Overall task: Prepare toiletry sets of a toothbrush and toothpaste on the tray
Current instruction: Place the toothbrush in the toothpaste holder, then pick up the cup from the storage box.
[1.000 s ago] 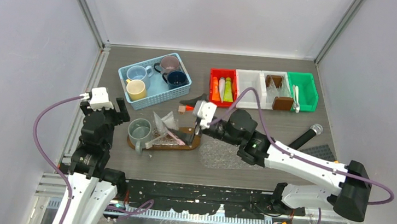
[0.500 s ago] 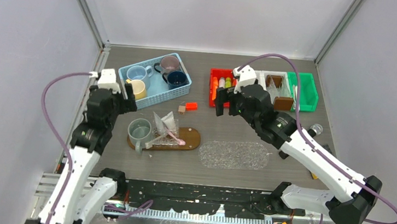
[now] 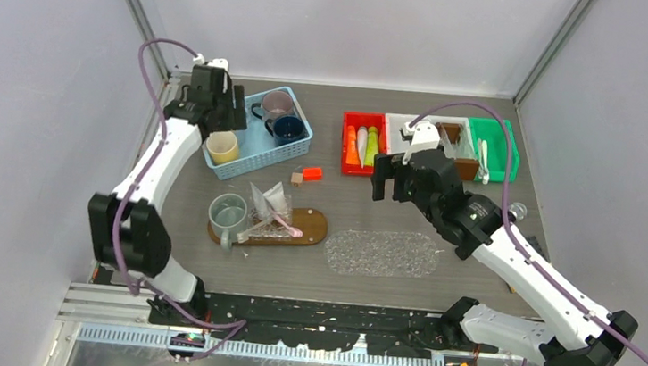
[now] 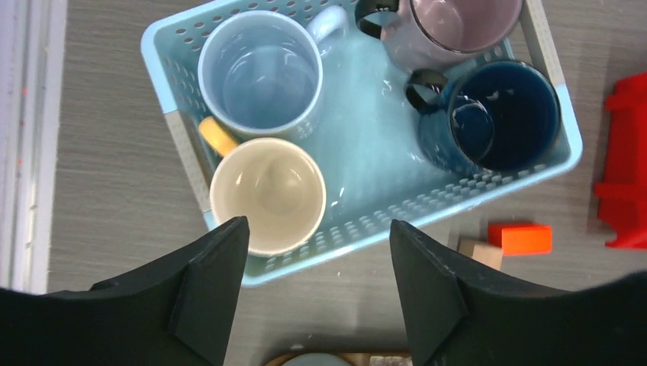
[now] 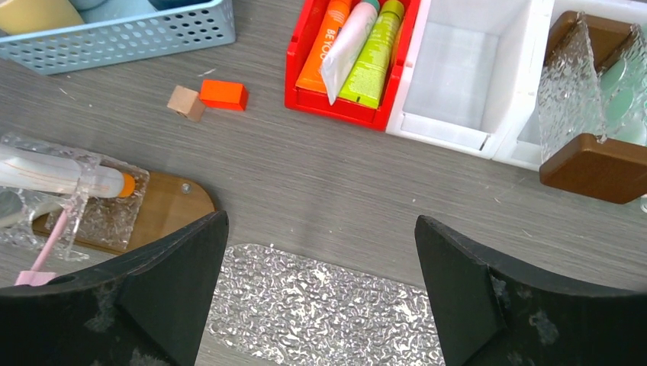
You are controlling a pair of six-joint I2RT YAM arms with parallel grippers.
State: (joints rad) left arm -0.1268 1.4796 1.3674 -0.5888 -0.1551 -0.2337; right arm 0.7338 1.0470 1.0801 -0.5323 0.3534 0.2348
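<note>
- Wood-brown, the oval tray in the top view lies at about seven o'clock from the table's middle. It carries a grey-green mug, a pink toothbrush and some clear wrapping, so one set looks roughly laid out.
- In the same view the left gripper hangs over the blue basket at ten o'clock. The right gripper hovers just below the red bin at one o'clock. The left arm covers part of the basket here.
- From the left wrist, the jaws stand apart with nothing between them, above the cream-yellow mug. The light blue mug, navy mug and mauve mug also wait in the basket, so I judge four sets remain. The mauve mug is cut off by the top edge.
- From the right wrist, the jaws are spread wide and empty. Three toothpaste tubes lie in the red bin at twelve o'clock. A white tube with an orange cap rests on the tray at nine o'clock, partly behind textured clear plastic. I cannot make out any spare toothbrushes here.
</note>
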